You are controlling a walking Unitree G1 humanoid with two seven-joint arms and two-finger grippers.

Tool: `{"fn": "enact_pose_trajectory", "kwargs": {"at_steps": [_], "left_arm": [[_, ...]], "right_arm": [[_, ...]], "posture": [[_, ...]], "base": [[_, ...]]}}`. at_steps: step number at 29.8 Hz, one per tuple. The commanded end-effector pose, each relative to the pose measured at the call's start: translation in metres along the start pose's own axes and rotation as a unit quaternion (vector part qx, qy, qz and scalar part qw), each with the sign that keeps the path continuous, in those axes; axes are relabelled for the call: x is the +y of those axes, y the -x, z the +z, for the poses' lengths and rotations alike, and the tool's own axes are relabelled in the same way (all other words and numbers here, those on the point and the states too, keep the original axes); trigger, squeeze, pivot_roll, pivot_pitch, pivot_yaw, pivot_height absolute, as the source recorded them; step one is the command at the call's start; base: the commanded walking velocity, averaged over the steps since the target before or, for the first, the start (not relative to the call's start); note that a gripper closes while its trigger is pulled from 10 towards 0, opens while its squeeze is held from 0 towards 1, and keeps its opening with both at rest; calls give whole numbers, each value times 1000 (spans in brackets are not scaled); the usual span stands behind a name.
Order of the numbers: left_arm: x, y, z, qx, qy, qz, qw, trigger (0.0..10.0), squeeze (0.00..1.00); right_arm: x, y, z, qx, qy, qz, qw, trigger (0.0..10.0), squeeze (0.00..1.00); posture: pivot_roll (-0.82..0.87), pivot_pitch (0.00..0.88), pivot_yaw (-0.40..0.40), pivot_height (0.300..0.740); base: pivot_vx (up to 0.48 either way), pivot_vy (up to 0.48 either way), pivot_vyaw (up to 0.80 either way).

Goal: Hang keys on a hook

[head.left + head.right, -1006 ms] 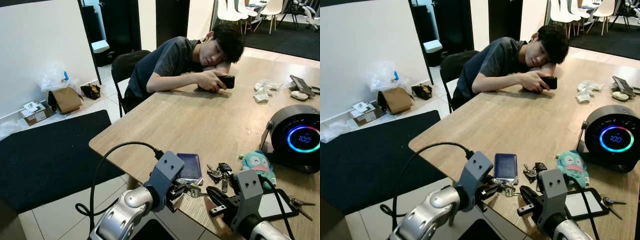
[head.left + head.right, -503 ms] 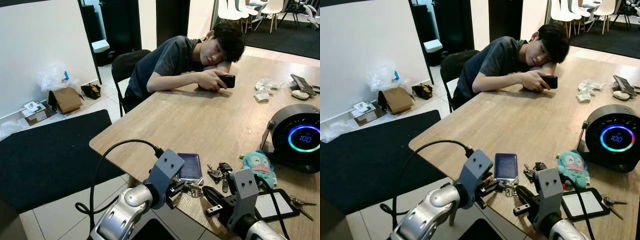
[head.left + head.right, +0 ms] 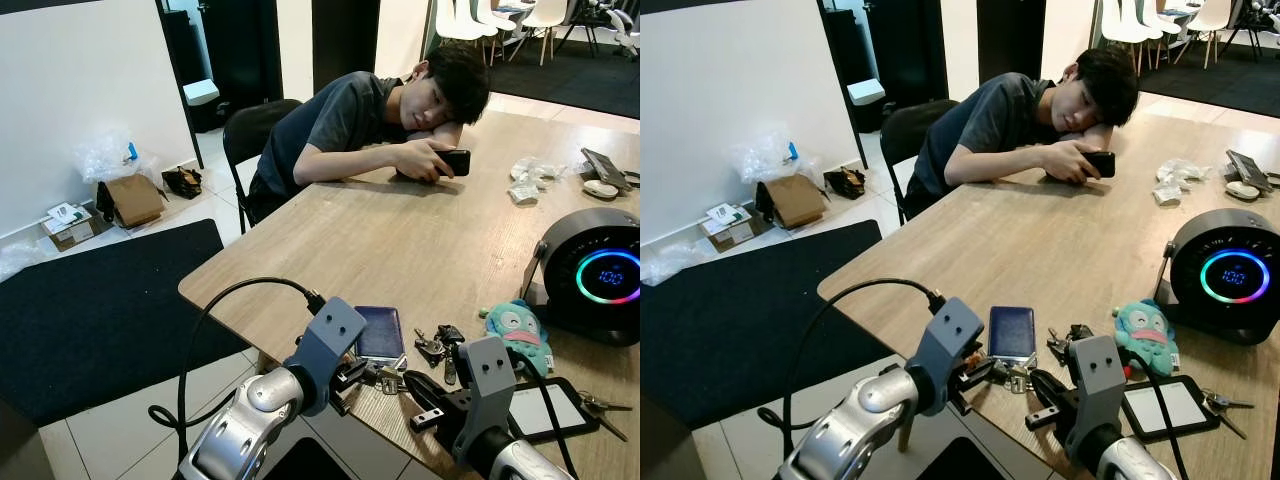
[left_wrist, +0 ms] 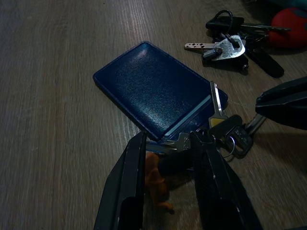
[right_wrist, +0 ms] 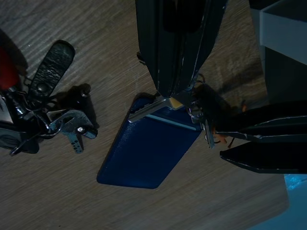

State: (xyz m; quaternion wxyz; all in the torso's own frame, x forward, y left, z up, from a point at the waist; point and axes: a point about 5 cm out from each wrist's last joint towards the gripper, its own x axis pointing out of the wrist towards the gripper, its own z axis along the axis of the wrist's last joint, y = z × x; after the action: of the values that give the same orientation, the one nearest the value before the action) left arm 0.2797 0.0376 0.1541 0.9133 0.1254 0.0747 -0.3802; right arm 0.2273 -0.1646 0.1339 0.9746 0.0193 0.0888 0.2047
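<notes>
Gleaming silver keys point(image 4: 225, 134) — black-capped, ringed

- near counter point(image 3: 330, 260) edge crowded: blue wallet point(image 4: 158, 91), second key bunch point(image 4: 230, 45), plush toy point(image 3: 520, 335), tablet point(image 3: 545, 410) packed close
- counter middle bare, open passage

The right gripper point(image 5: 178, 93) has its two black fingers point(image 5: 158, 52) pressed together, tips near the edge of a dark blue wallet point(image 5: 146, 153) lying flat on the wooden table point(image 5: 96, 38). A key bunch point(image 5: 204, 117) sits at the wallet's corner. The left gripper point(image 5: 228, 141) points toward that bunch. A second key bunch point(image 5: 45, 117) lies apart from the wallet
</notes>
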Motion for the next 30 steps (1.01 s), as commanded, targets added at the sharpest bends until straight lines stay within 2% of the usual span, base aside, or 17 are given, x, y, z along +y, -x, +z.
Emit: {"fn": "enact_pose_trajectory", "kwargs": {"at_steps": [1,30], "left_arm": [[0,1,-5,6,2,0,1000,10000,0],[1,3,-4,2,1,-2,1000,10000,0]], "right_arm": [[0,0,-4,7,-3,-2,1000,10000,0],[2,-4,-3,4,0,5,1000,10000,0]], "posture": [[-23,156,92,740],[-15,150,91,740]], "base": [[0,0,0],[0,0,0]]}}
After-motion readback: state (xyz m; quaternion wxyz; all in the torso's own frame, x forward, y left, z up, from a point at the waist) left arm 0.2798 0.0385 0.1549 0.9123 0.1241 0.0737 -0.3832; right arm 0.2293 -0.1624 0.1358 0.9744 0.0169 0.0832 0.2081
